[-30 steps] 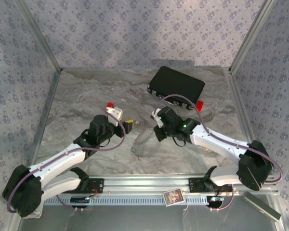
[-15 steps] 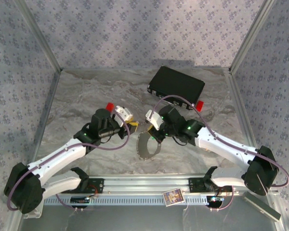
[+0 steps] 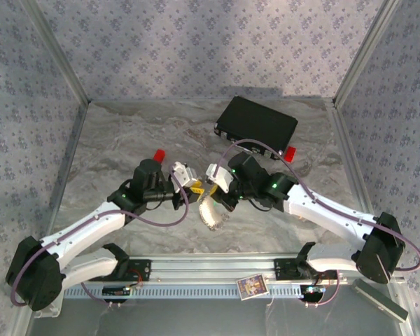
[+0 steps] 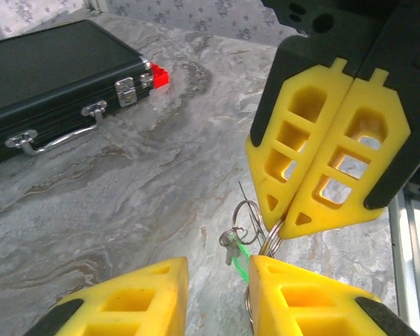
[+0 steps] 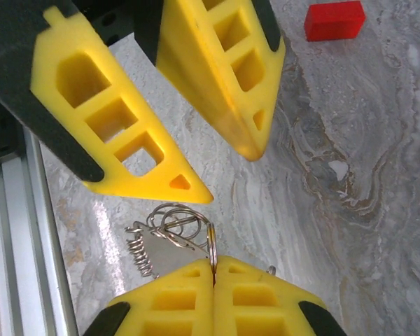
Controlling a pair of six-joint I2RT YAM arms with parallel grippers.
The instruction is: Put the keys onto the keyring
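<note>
The keyring [image 3: 210,213] hangs as a silvery loop under my right gripper [image 3: 211,190], at mid-table. In the right wrist view my right gripper [image 5: 213,262] is shut on one thin metal ring of the keyring [image 5: 211,241], with more wire rings and a small coil beside it. A small key with a green head [image 4: 245,259] dangles from those rings [image 4: 248,212]. My left gripper [image 4: 217,264] is open, its jaws either side of that key, which lies against the right-hand finger. Its tips almost touch the right gripper [image 4: 287,227]. The red-and-white key is out of view.
A black case [image 3: 256,124] lies at the back right, with latches and a handle [image 4: 52,140]. One red block [image 3: 159,154] sits behind the left arm, another [image 3: 290,152] beside the case. Metal rails [image 3: 210,269] run along the near edge.
The left gripper has moved right to meet the right gripper, and its jaws have narrowed. The right gripper has shifted left, and the keyring loop now hangs beneath it.
</note>
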